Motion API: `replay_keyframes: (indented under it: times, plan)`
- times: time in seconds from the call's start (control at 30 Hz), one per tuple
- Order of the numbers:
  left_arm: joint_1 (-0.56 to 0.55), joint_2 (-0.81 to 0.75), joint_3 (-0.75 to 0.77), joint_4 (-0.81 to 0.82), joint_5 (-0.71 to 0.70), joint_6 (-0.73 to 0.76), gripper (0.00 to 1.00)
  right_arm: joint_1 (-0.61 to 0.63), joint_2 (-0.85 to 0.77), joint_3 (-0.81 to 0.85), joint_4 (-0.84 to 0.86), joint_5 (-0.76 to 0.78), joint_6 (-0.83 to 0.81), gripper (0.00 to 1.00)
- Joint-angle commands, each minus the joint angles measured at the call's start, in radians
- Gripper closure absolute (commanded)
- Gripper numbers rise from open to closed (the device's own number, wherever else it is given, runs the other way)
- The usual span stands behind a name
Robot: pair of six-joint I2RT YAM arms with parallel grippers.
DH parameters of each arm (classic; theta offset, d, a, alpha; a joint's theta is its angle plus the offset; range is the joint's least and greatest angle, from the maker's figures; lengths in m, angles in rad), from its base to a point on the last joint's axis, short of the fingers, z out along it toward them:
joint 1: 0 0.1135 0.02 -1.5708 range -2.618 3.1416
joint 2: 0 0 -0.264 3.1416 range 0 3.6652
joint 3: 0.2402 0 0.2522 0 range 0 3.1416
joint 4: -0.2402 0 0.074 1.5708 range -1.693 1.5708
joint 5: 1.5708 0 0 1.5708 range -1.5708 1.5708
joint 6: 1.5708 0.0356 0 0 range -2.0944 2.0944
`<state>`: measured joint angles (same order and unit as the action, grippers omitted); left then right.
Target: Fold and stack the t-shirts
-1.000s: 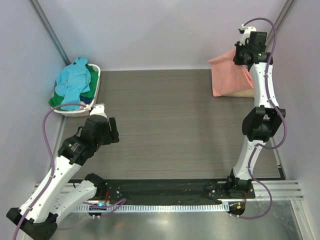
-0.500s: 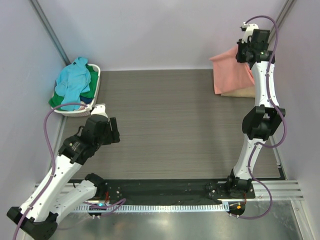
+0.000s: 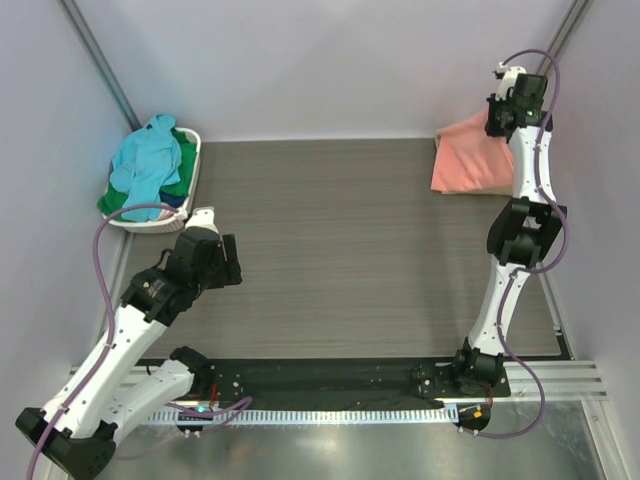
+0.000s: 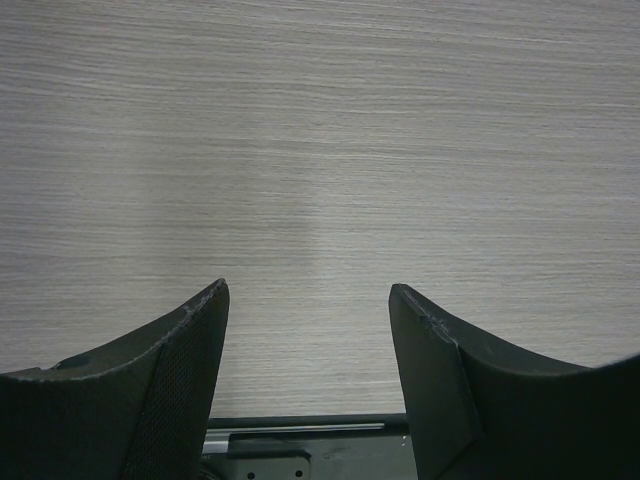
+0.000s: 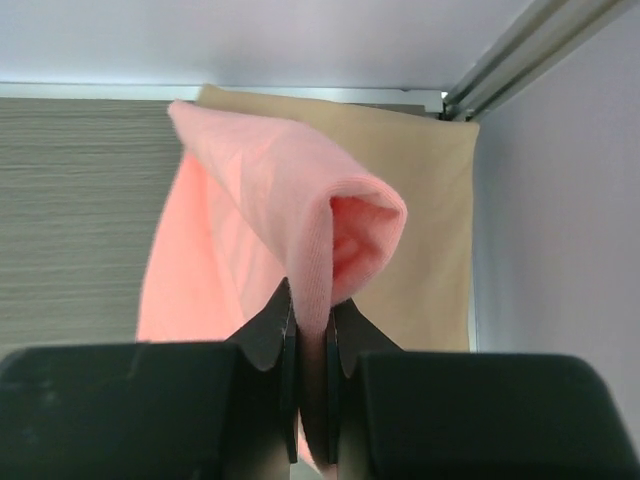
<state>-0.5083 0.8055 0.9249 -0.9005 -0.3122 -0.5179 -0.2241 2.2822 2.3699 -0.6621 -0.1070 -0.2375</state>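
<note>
Top external view: nearest to me, the left arm rises from its base over the near-left part of the table, a grey wood-grain surface. In the left wrist view I read the left gripper with its jaws set wide apart and nothing between them. Only bare table surface lies beyond the fingertips.

Further out, the right arm stands extended along the right side of the table, toward the far-right corner. The right gripper sits at that corner. In the right wrist view its jaws are pressed together on a fold of the salmon-pink t-shirt. The pinched cloth forms a rounded loop just beyond the fingertips, and the rest of the shirt drapes away to the left of the loop and down. Beneath and beyond it lies the tan t-shirt, spread flat with its far edge close to the back wall and the corner post. From above, the salmon-pink cloth covers most of that corner, and I can make out only a thin strip of the tan shirt there.

At the far-left corner, well apart from the salmon-pink shirt, the white laundry basket stands against the left wall. The light blue t-shirt lies heaped on top, and the green t-shirt shows beneath it at the basket's near edge.
</note>
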Motion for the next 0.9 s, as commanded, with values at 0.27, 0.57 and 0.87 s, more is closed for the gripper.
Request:
replay_keyframes:
  times: [0.27,0.57,0.87]
  plan:
    - [0.004,-0.023,-0.004,0.04,0.012,0.009,0.34,-0.069,0.26,0.108,0.507,0.269,0.179,0.0]
    - [0.005,-0.057,-0.006,0.046,0.027,0.012,0.34,-0.07,-0.085,-0.264,0.582,0.415,0.337,0.0]
    - [0.004,-0.086,-0.009,0.048,0.021,0.01,0.33,-0.035,-0.525,-0.687,0.516,0.15,0.653,0.01]
